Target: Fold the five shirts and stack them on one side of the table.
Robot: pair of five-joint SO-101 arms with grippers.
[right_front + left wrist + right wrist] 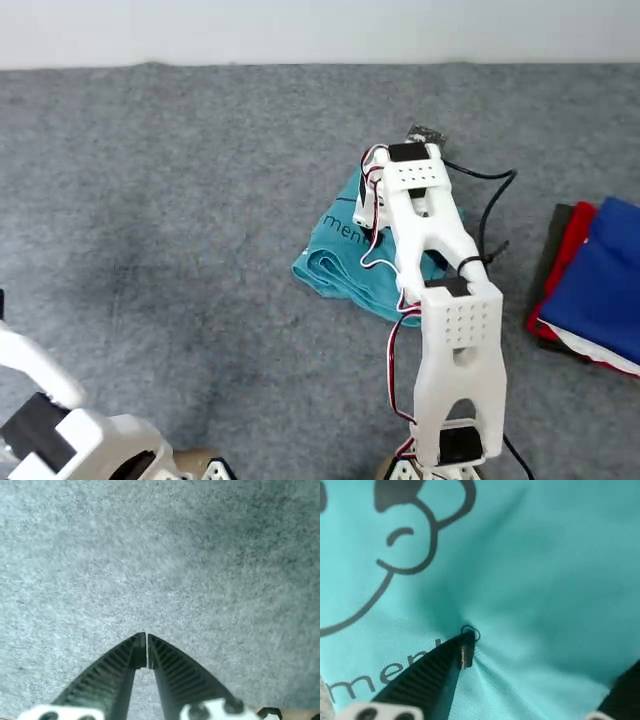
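A: What is on the left?
B: The left gripper [147, 652] hangs near the robot, over bare grey carpet [150, 200]. Its two fingers are pressed together and hold nothing.
A: And in the middle?
B: The teal shirt [335, 255] lies there, folded into a small packet. The right arm [440, 260] stretches far out over it. The right gripper [547, 672] is spread wide, with one fingertip [465, 647] poking into the cloth.
A: Which step is this?
B: Stacking this shirt, I think. Next it needs to pinch the middle and drag the shirt right.
A: Then?
B: It goes right, onto the stack [595, 285] of folded shirts.
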